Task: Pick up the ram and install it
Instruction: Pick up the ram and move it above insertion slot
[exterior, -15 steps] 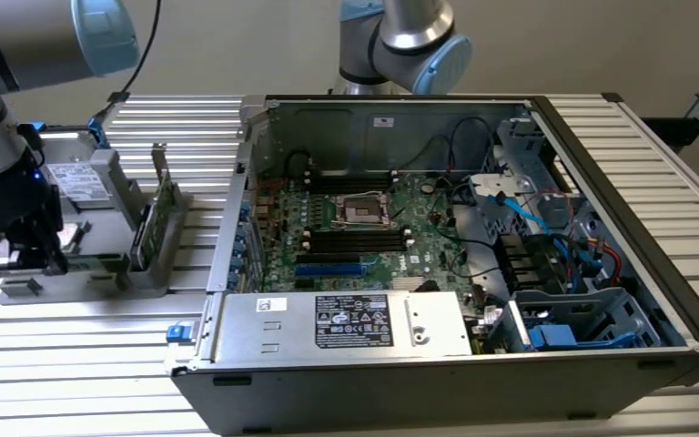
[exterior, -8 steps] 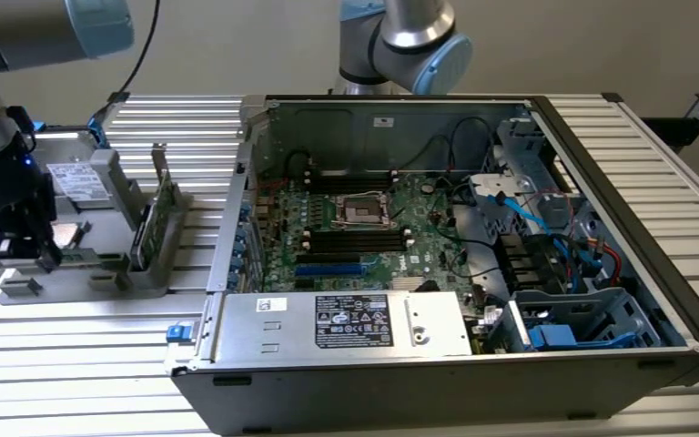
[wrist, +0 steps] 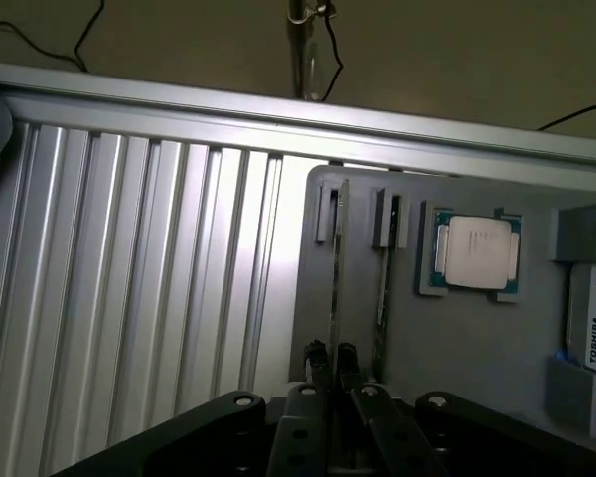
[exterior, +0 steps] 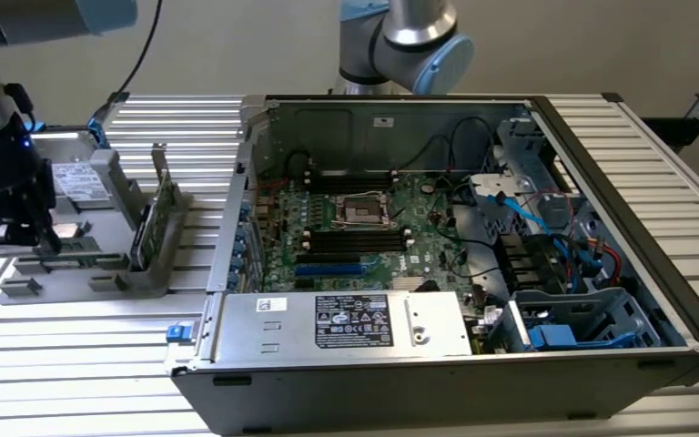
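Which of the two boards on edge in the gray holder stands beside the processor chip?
The darker board; the paler board stands one slot farther from the processor chip.

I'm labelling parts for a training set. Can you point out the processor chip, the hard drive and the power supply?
processor chip (wrist: 477,251): wrist view, centre of its silver lid.
hard drive (wrist: 594,323): wrist view, its white label.
power supply (exterior: 352,321): exterior view, its black label.

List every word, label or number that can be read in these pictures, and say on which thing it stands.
"TOSHIBA": on the hard drive, wrist view.
Black label on the power supply: print too small to read.
White barcode sticker beside it: too small to read.
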Robot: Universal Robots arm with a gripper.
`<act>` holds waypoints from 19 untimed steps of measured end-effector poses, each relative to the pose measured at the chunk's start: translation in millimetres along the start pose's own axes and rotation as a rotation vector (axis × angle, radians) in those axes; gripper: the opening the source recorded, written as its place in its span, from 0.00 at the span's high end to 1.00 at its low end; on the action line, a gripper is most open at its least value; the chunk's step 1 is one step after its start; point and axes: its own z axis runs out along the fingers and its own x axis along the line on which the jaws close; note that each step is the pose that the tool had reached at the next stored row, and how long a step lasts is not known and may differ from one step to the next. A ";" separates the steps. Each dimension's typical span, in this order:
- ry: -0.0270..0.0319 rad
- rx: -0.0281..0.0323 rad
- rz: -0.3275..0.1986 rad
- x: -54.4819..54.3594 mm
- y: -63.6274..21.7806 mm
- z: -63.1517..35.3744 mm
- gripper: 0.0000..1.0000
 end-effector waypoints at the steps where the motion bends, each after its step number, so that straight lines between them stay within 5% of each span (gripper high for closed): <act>1: -0.0004 -0.0006 0.000 0.2 -1.7 -1.8 0.86; 11: -0.0049 -0.0071 0.000 2.3 -18.6 -26.7 0.86; 19: -0.0113 -0.0151 -0.001 5.3 -42.8 -43.6 0.86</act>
